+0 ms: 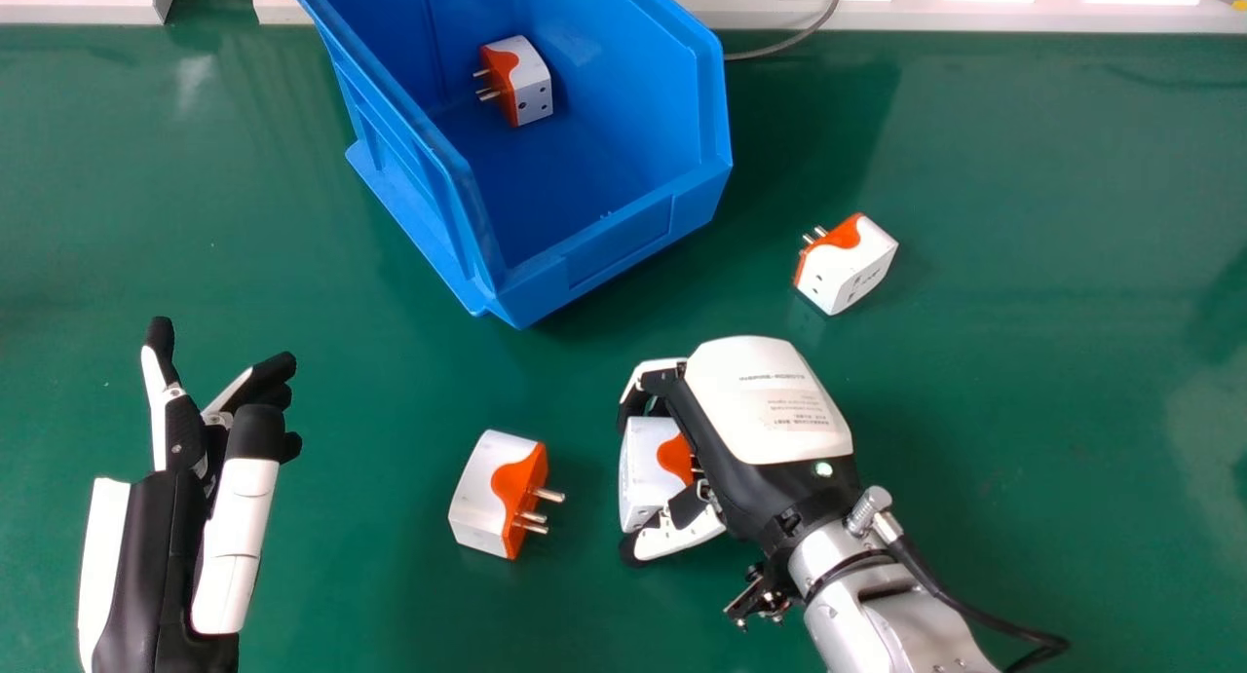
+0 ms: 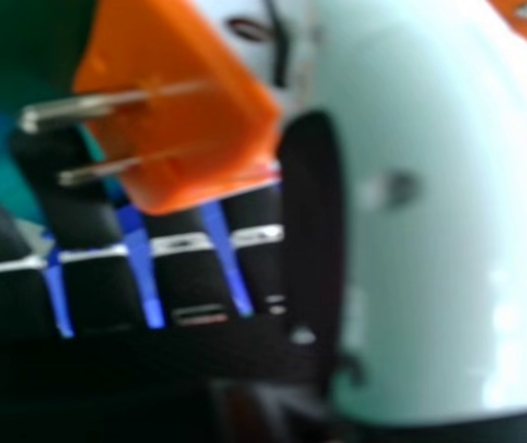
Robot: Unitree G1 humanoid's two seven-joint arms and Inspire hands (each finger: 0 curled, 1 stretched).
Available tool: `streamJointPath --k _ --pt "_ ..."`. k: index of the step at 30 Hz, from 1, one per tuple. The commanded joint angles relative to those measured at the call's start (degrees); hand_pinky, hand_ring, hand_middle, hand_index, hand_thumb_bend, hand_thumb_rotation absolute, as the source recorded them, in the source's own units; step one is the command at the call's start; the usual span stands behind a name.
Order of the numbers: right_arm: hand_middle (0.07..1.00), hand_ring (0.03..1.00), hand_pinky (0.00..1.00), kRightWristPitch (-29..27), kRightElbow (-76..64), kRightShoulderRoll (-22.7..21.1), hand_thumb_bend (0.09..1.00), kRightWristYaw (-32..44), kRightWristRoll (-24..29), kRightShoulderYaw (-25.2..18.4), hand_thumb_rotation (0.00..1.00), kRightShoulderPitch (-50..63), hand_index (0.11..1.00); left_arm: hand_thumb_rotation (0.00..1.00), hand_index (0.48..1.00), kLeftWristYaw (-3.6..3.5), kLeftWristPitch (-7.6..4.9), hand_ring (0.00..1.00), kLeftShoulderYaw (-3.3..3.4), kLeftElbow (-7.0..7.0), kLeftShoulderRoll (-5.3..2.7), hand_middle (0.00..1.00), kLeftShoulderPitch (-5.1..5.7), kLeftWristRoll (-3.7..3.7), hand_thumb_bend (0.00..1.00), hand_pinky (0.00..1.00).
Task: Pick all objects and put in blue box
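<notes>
In the head view my right hand (image 1: pixel 760 420) is at the lower centre, its fingers and thumb curled round a white and orange plug adapter (image 1: pixel 648 468). The right hand view has the hand's fingers (image 2: pixel 180 268) beside that adapter's orange pin face (image 2: pixel 180 111). Left of it another adapter (image 1: pixel 497 493) lies on the table, pins towards the hand. A further adapter (image 1: pixel 846 264) rests right of the blue box (image 1: pixel 609 244), and one more adapter (image 1: pixel 521 79) is inside the box. My left hand (image 1: pixel 161 556) is held open at the lower left, touching nothing.
The green table (image 1: pixel 1052 381) extends on both sides of the box. Along its far edge runs a white panel (image 1: pixel 740 9) with a grey cable (image 1: pixel 799 38) beside the box's right wall.
</notes>
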Motion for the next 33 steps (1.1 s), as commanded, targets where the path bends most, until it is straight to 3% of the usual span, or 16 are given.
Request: streamJointPath --k 1,13,24,29,33 --pt "0.470 0.164 0.11 3.06 1.45 -0.40 0.520 1.81 -0.65 -0.06 0.00 0.79 0.487 1.00 0.900 -0.09 -0.29 0.85 0.10 -1.43 0.48 0.86 -0.10 0.03 0.90 0.78" --pt "0.439 0.260 0.18 4.72 -11.18 -2.53 0.511 4.42 -0.92 -1.94 0.00 4.63 0.520 1.00 0.899 0.00 0.20 0.85 0.02 -1.90 0.37 0.85 -0.11 0.15 0.90 0.77" --pt "0.433 0.136 0.08 0.72 -24.65 -2.58 0.513 5.14 0.53 -7.33 0.00 -0.99 0.482 1.00 0.898 0.11 0.62 0.85 -0.13 -2.31 0.33 0.85 -0.14 0.26 0.92 0.77" --pt "0.254 0.094 0.04 -2.17 -22.51 -1.29 0.501 4.18 1.39 -9.02 0.08 -9.24 0.474 1.00 0.897 0.23 0.84 0.85 -0.18 -2.57 0.31 0.85 0.03 0.59 0.93 0.77" --pt "0.201 0.099 0.04 -5.55 -14.92 0.34 0.494 1.11 1.70 -9.15 0.12 -17.78 0.471 1.00 0.897 0.52 0.75 0.85 -0.26 -2.52 0.25 0.85 0.22 1.05 0.94 0.77"
